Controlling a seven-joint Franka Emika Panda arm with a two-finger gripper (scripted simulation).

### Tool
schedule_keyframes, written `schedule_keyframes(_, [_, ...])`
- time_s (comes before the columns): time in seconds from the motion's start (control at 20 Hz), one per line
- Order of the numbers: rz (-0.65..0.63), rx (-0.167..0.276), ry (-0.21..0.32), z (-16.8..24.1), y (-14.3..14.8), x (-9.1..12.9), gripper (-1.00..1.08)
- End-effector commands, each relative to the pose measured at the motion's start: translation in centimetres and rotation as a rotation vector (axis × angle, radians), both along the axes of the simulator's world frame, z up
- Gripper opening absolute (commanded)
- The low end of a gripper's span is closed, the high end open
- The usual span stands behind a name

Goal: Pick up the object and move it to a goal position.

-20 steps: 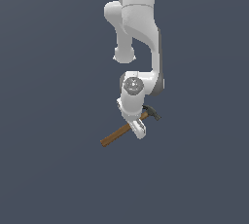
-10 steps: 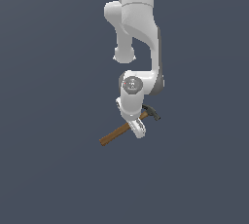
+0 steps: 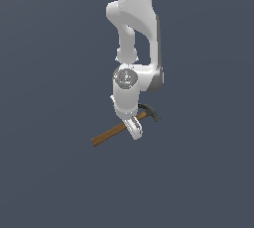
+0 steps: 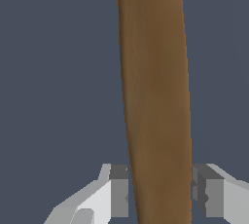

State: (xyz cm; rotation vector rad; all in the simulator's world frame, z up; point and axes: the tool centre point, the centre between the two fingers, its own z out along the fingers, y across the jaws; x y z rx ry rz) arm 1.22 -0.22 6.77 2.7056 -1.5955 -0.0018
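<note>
The object, a claw hammer (image 3: 116, 132) with a brown wooden handle and a dark metal head (image 3: 152, 111), lies slanted in the exterior view, head toward that view's right. My gripper (image 3: 134, 130) points down over the handle near the head. In the wrist view the handle (image 4: 154, 96) runs between the two fingertips (image 4: 119, 196), and both pads press against its sides. The gripper (image 4: 160, 196) is shut on the handle. The head is out of the wrist view.
A plain dark grey-blue surface (image 3: 49, 172) surrounds the hammer on all sides. The white arm (image 3: 136, 28) rises straight above the gripper. No other objects or edges show.
The wrist and gripper have shifted slightly up and toward the exterior view's left. The hammer's handle end has shifted the same way with them.
</note>
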Motion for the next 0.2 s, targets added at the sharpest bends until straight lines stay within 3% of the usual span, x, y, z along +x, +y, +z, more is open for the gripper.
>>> schedule_keyframes(0.0, [0.001, 0.000, -0.001, 0.87, -0.43, 0.30, -1.00])
schedule_keyframes(0.15, [0.001, 0.000, -0.001, 1.15, -0.60, 0.39, -1.00])
